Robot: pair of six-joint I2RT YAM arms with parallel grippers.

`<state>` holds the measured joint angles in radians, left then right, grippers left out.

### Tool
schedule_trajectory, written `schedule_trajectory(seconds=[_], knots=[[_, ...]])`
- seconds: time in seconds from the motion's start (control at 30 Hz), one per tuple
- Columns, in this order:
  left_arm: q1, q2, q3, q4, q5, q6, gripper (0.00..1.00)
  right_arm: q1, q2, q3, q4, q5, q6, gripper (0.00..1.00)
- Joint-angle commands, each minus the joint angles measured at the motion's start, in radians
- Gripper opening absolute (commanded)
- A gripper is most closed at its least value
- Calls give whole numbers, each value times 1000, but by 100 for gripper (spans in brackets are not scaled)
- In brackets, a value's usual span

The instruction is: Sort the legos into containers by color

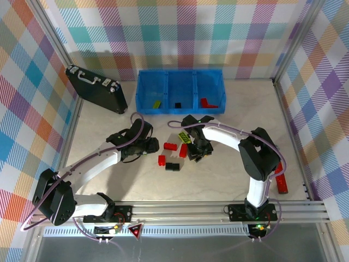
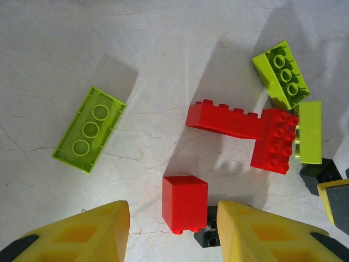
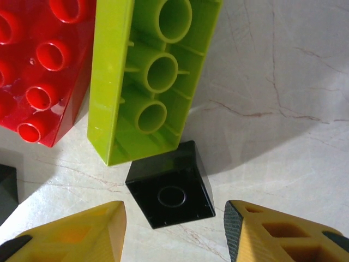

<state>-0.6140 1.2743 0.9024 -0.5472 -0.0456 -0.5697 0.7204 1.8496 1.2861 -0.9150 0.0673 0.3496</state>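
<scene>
hovering well above the desk (image 1: 234,114), the left gripper (image 2: 172,210) is held with its yellow fingers (image 2: 87,234) spread. a red cube brick (image 2: 184,203) is framed in the gap between them, untouched. the spread is judged to be kept so that the cube can be straddled before any squeeze. a black brick (image 2: 209,236) lies against that cube on the right finger's side and could be caught along with it. ahead and to the left of this gripper an upturned lime brick (image 2: 89,129) lies alone. ahead and to the right a long red brick (image 2: 221,119) and a wide red brick (image 2: 274,140) are bunched with two more lime ones.

the right gripper (image 3: 174,213) is likewise parted and nothing is pinched. a small black cube (image 3: 170,191) sits just ahead between its fingertips, with a hollow-side-up lime brick (image 3: 147,76) close against its far corner. the approach is judged to be aimed at the black piece alone.

the blue bin (image 1: 181,72) stands well beyond both grippers, at the far side of the desk. a red brick is lodged in its right compartment, a black one in the middle and a lime one in the left, so most of the sorting is judged to be left.
</scene>
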Motion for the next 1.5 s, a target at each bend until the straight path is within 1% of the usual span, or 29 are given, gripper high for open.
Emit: schedule_trajectory(seconds=[0.0, 0.43, 0.53, 0.7, 0.77, 1.0, 1.2, 1.37, 1.47], knots=[[-5, 0, 7, -6, -9, -15, 46, 7, 21, 22, -12, -13, -20, 52], [-6, -3, 0, -4, -12, -22, 46, 17, 53, 44, -16, -9, -27, 50], [-6, -3, 0, -2, -15, -23, 46, 21, 51, 46, -22, -7, -29, 48], [-6, -10, 0, -2, -28, -29, 46, 24, 50, 48, -32, -7, -28, 40], [-6, -11, 1, -10, -42, -26, 46, 24, 44, 48, -33, -5, -23, 39], [4, -6, 20, -51, -76, -1, 46, 25, -4, 61, -57, 1, -17, 38], [54, -34, 0, -60, -72, 9, 46, 24, -42, 121, -89, 7, -28, 39], [117, -81, -37, -68, -50, 11, 46, 15, -26, 237, -111, 36, -45, 39], [151, -116, -64, -62, -26, 11, 46, -10, 18, 332, -111, 42, -63, 39]])
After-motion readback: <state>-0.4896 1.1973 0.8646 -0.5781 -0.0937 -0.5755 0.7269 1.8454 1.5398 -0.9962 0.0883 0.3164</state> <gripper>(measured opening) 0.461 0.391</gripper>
